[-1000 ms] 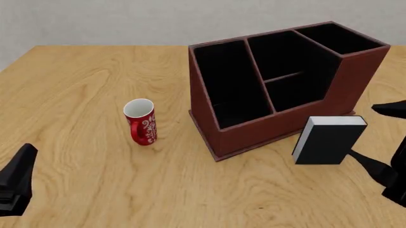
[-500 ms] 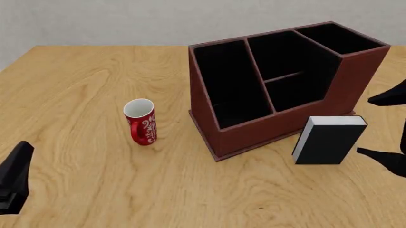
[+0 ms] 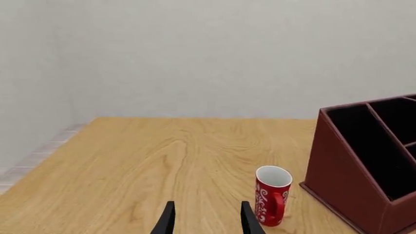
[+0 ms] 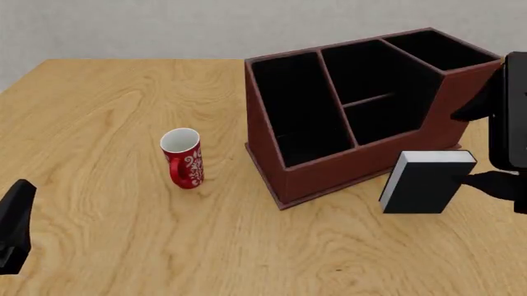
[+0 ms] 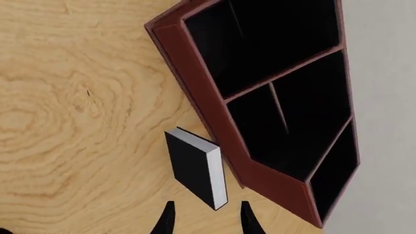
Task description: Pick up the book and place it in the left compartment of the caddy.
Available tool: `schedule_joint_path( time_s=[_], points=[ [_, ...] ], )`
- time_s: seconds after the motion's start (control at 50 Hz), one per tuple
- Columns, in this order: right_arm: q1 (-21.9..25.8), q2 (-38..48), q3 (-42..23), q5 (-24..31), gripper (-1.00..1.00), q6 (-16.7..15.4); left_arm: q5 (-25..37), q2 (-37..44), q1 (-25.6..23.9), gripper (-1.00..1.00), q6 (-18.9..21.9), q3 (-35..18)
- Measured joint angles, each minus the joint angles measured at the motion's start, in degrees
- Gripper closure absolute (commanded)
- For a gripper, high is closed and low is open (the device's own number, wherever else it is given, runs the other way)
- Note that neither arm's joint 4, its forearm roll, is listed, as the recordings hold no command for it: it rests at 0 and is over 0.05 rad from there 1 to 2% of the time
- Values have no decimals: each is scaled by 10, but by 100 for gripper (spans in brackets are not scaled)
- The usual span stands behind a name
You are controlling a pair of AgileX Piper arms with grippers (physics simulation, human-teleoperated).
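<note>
Stands upright on the desk (image 4: 99, 111): the book (image 4: 423, 182), black covers, white page edges up top, just in front of the caddy (image 4: 362, 111) at its right end, outside every slot; whether touching the caddy's front wall, cannot tell; seen again in the right wrist view, book (image 5: 195, 168) beside caddy (image 5: 260, 97). Holds nothing: the left compartment (image 4: 292, 108), long, black-lined, undivided, at the caddy's left side. Hangs right beside the book at the frame's right edge: the right gripper (image 5: 205, 220), jaws parted, two dark fingertips (image 5: 166, 222) apart with the book's near end lined up ahead of the gap, gripping nothing. Stands well to the left of the caddy: a red-and-white mug (image 4: 182, 158), upright, handle toward the camera. Sits low at the desk's near left corner, far from the book: the left gripper (image 3: 206, 222), jaws apart, empty, mug (image 3: 272, 195) just off to one side ahead.
</note>
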Motion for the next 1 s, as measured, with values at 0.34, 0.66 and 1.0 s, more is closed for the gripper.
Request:
schedule_joint_path(
  time_s=[0.34, 0.66, 1.0],
  points=[
    [4, 64, -10, -28, -100, -5, 0, 0, 12, -100, 3, 2],
    [-10, 109, 14, -71, -100, -5, -2, 1, 17, -100, 7, 7],
    [-36, 143, 42, -113, -100, -12, -3, 2, 20, -100, 12, 12]
  ],
)
